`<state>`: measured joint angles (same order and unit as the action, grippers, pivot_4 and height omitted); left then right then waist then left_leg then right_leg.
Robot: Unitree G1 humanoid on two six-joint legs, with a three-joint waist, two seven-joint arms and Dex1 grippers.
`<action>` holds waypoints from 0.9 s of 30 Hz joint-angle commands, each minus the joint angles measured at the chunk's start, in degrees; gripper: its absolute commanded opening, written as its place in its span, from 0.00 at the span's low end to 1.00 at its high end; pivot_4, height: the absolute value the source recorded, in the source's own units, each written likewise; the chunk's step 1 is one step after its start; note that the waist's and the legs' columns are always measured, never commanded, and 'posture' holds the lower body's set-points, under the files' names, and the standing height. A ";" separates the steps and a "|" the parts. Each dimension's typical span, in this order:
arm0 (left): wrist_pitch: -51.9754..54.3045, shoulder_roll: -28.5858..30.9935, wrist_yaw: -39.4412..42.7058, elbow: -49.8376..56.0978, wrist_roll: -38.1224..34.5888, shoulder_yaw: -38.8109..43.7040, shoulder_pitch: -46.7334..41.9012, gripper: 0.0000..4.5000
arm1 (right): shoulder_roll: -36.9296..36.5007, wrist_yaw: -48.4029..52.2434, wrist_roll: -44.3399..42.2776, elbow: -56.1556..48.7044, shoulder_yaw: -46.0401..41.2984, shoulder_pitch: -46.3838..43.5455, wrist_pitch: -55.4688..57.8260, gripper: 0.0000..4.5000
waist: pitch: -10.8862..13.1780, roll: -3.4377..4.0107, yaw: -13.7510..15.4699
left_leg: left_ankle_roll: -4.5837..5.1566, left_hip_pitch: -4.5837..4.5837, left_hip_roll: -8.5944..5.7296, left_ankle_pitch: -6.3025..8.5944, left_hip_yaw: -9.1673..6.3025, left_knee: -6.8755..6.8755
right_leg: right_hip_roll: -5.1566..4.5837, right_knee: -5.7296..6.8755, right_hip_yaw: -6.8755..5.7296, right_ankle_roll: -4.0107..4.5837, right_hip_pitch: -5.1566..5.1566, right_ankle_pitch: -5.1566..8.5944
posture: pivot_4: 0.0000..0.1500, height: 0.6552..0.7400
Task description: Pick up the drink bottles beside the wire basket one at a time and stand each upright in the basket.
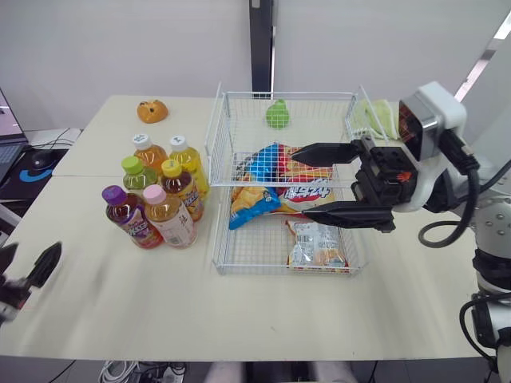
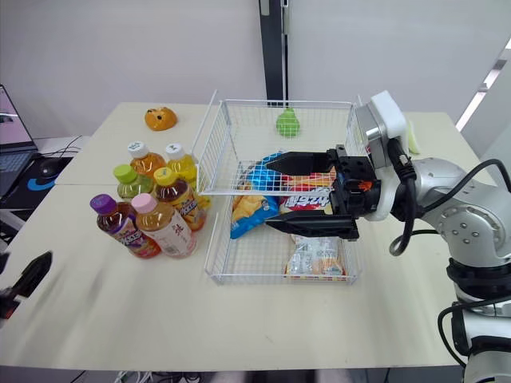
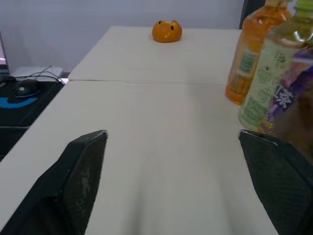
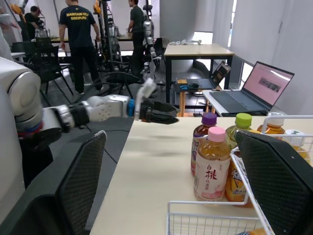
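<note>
Drink bottles (image 1: 156, 194), all six of them, are standing upright in a tight bunch on the tabletop (image 1: 239, 311), just beside the left side of the wire basket (image 1: 279, 268), with none of them inside it. Right pincer (image 1: 302, 182) is spread wide open with nothing in it, hanging over the middle of the basket with its black fingers (image 1: 323, 149) aimed across toward the bottle bunch. Right under it is a pile of snack packs: a red packet (image 1: 307, 194), an orange and blue bag (image 1: 250, 202) and a silvery pack (image 1: 316, 244) nearer the front wall. Left pincer (image 3: 171, 137) is also wide open and empty, sitting low over the near left part of the tabletop, well apart from the bottles. In the bunch, the purple-capped bottle (image 1: 121, 214) and pink-capped bottle (image 1: 169, 217) are at the front and touching. The green-capped one (image 1: 134, 172) and yellow-capped one (image 1: 180, 185) are behind them, and two white-capped ones (image 1: 147, 150) are at the back, closest to the basket's far corner. A green pear-shaped toy (image 1: 277, 114) is at the basket's far end, though I honestly can't tell if it's in the basket or just behind it. A little orange toy (image 1: 152, 110) sits on the far left of the tabletop, well away from everything.
</note>
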<state>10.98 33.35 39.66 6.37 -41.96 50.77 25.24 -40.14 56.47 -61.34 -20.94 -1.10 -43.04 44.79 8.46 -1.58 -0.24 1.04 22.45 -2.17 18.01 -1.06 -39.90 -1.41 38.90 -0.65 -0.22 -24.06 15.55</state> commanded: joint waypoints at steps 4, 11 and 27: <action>4.51 -5.82 -4.39 24.63 -8.53 5.32 11.54 0.99 | 2.46 0.97 2.22 1.57 -0.63 -3.12 -1.78 1.00 | 0.12 0.17 0.78 | 0.00 -0.12 0.00 0.00 -0.03 -0.01 | 0.00 0.02 -0.04 0.01 0.12 0.00 | 1.00 1.00; 6.25 -0.64 -9.08 21.86 -4.47 -2.40 0.11 0.99 | 4.33 1.72 4.75 2.03 -0.34 -3.67 -2.40 1.00 | 0.35 0.54 1.46 | 0.01 -0.68 0.01 0.00 -0.13 0.01 | 0.00 0.02 -0.21 0.08 0.67 0.05 | 1.00 1.00; 6.94 2.90 -8.24 8.47 5.49 -20.16 -22.21 0.99 | 2.59 -5.43 3.67 -5.00 -4.87 0.80 0.08 1.00 | 0.39 0.54 0.78 | 0.02 -0.56 0.01 0.01 -0.12 0.07 | 0.00 -0.07 -0.19 0.08 0.60 0.05 | 1.00 1.00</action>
<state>19.25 36.16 31.03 14.66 -37.35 30.63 3.87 -36.97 51.85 -56.04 -23.84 -4.00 -41.80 44.84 8.86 -1.04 0.54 1.06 21.89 -2.16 18.02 -1.17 -39.83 -1.40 38.82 -0.84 -0.14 -23.46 15.60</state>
